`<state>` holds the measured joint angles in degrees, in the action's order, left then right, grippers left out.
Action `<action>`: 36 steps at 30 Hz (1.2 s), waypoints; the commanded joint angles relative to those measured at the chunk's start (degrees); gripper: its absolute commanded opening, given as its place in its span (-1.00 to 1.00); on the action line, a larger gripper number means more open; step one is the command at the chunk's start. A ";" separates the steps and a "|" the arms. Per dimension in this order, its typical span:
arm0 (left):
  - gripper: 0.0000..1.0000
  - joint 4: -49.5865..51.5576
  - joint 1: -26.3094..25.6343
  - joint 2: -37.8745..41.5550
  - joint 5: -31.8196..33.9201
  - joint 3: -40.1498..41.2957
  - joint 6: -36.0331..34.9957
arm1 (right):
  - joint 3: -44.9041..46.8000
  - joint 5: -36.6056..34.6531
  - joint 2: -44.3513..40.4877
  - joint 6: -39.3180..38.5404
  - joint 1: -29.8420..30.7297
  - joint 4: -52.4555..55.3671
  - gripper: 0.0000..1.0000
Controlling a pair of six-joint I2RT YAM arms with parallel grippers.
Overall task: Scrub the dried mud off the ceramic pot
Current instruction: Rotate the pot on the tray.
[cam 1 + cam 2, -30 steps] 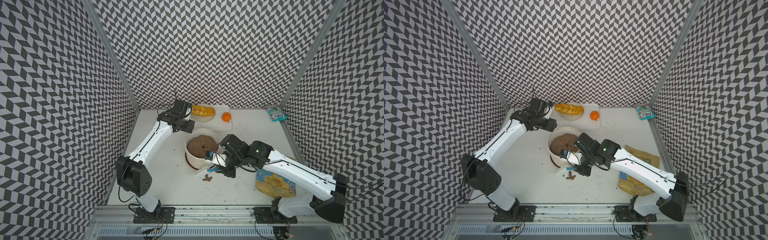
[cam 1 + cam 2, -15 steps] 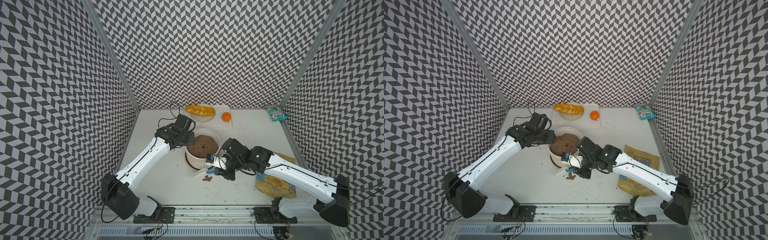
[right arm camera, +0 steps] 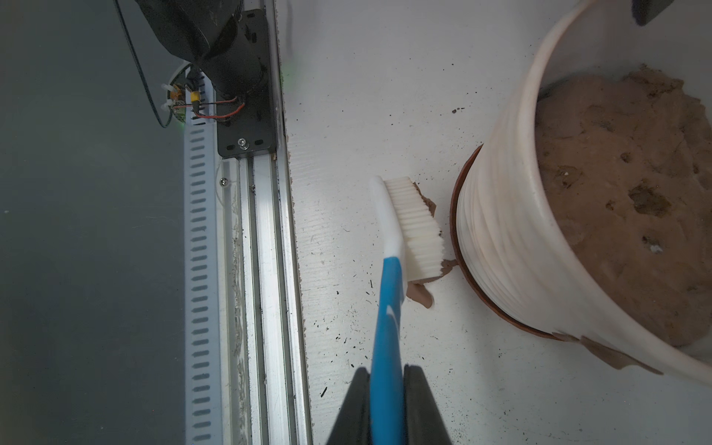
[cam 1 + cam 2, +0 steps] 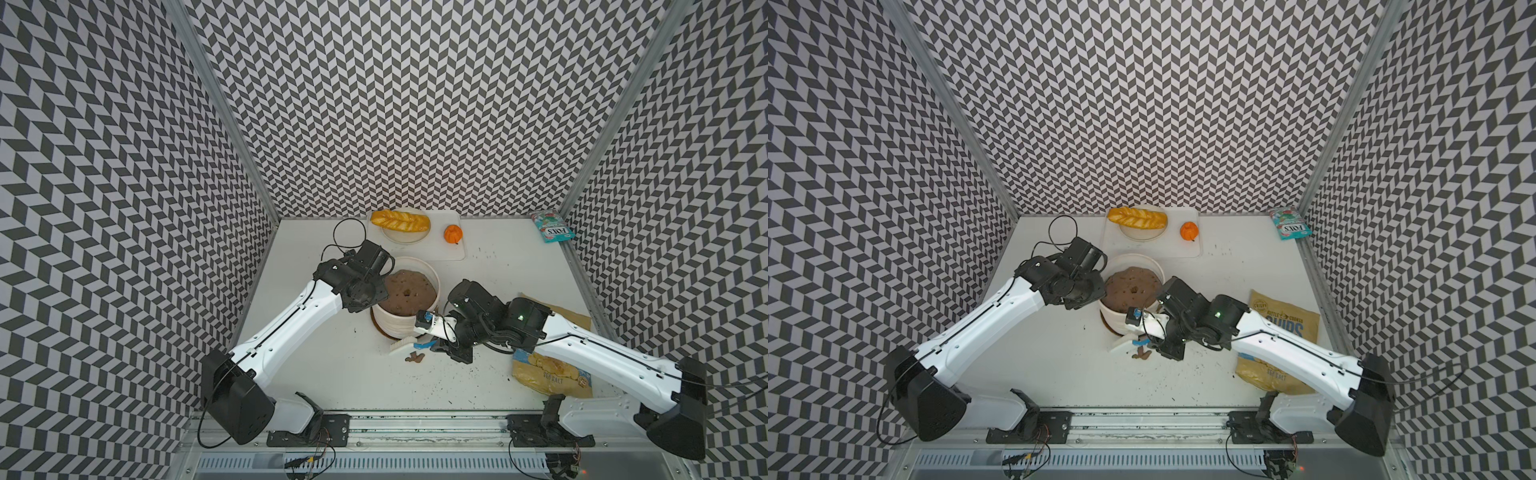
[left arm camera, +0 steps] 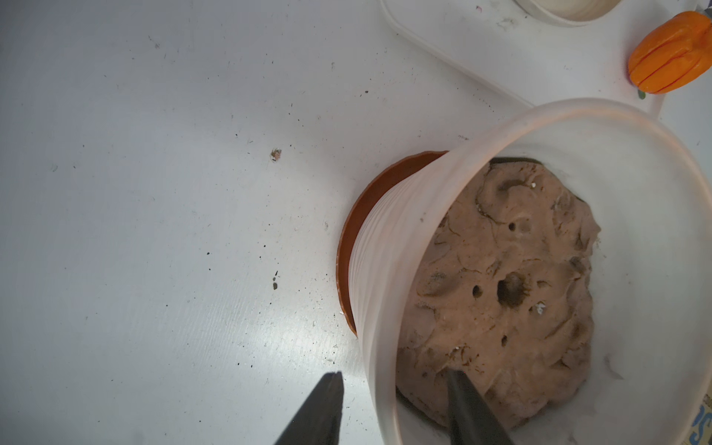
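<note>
Scrub brush [image 3: 388, 293] pinched in my right gripper [image 3: 386, 373] | bristles just beside ceramic pot [image 3: 501, 239] wall | dried mud [image 3: 612, 356] lies back toward jaws

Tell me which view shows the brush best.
Right wrist view: the brush shows close, white bristles and blue handle sharp. In both top views it is small, handle partly hidden under the right arm. The left wrist view lacks it.

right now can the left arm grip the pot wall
Probably yes: the left gripper straddles the ceramic pot wall, one finger outside, one inside, jaws open; the brush is held low by the base, clear.
</note>
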<state>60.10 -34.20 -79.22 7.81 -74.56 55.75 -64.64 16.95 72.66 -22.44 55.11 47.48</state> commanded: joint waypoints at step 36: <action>-0.86 3.47 -1.96 -11.64 3.83 -7.80 -5.22 | 2.64 -1.57 -3.86 2.36 0.29 -5.18 -1.00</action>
<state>67.05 -36.77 -89.30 11.31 -81.38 57.04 -62.54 15.03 70.91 -20.43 55.11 46.09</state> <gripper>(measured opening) 0.139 0.150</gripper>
